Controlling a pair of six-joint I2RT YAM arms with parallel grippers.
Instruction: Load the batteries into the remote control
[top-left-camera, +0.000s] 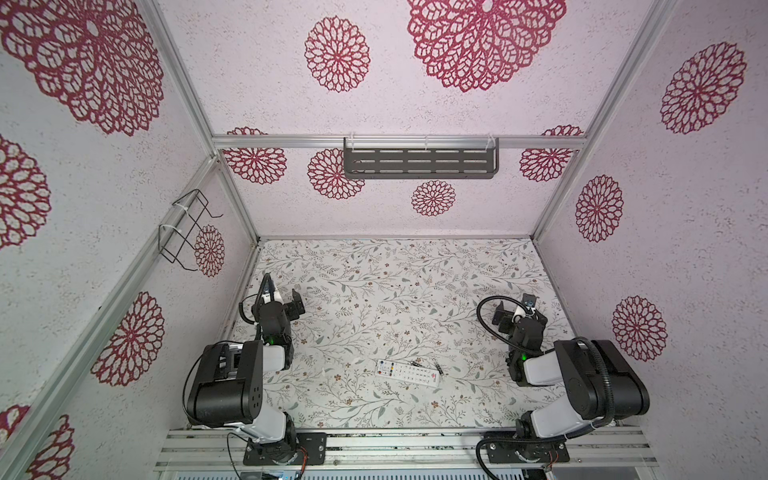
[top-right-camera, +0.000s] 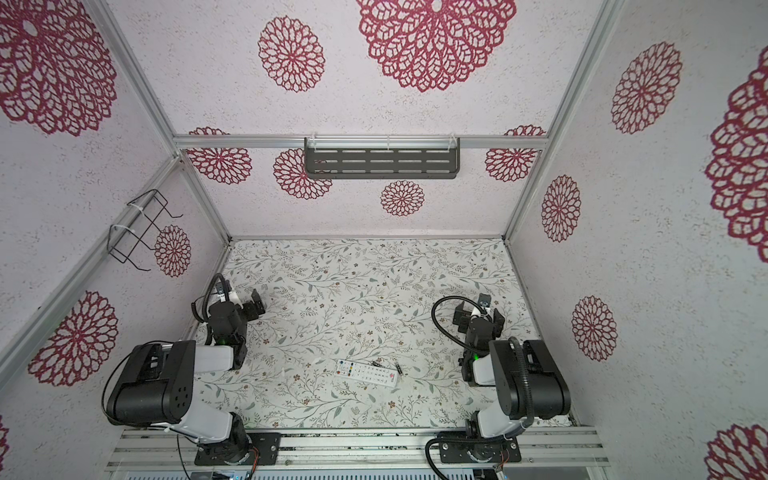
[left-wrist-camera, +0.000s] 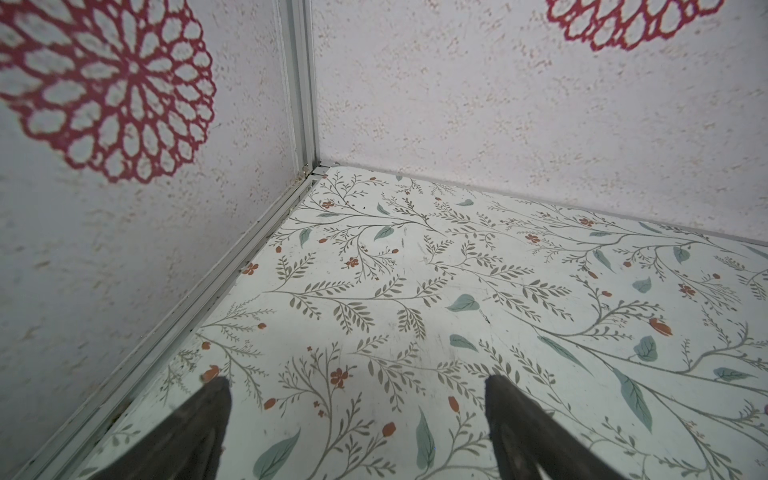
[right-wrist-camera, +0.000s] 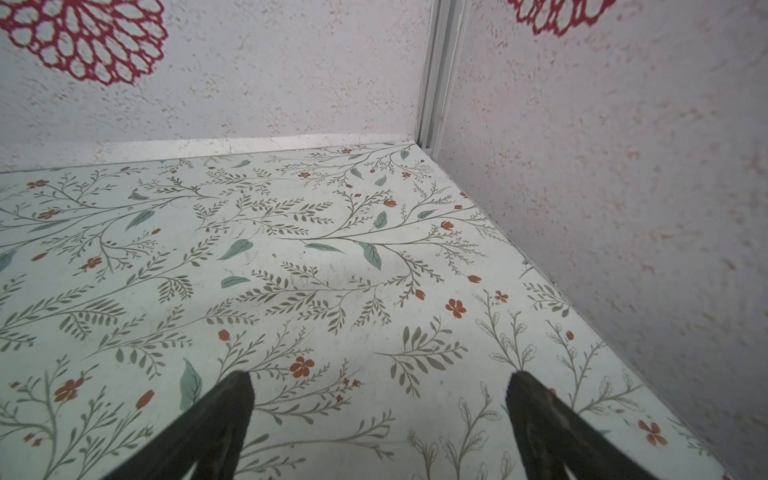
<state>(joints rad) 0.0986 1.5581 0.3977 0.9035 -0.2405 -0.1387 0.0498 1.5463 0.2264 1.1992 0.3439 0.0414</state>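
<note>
Both my hands are spread wide and hold nothing. My left hand (left-wrist-camera: 356, 380) hovers over bare counter (top-left-camera: 374, 291) near the far left corner, and my right hand (right-wrist-camera: 380, 374) does the same near the far right corner. The remote control (top-left-camera: 407, 373) lies flat between my two arms, close to the front edge of the counter, with its buttons facing up. The batteries (top-left-camera: 414, 363) are right by it. One rests just beside its far long edge, and the other battery (top-left-camera: 438, 367) sits just off its right end.

Neither wrist view shows any of this, so I would be reaching for it with only the top views to guide me.

The button face is up, so I judge the battery bay is underneath and the remote must be turned over. It is slim and lies flush on the counter, so my fingers could skid off its edge and shove it. A shove like that would likely knock the batteries away, since they are round and should roll easily. They are tiny and dark against a busy leaf pattern, which makes a mis-aimed pinch likely. Even once I hold one, I could seat it the wrong way round.
</note>
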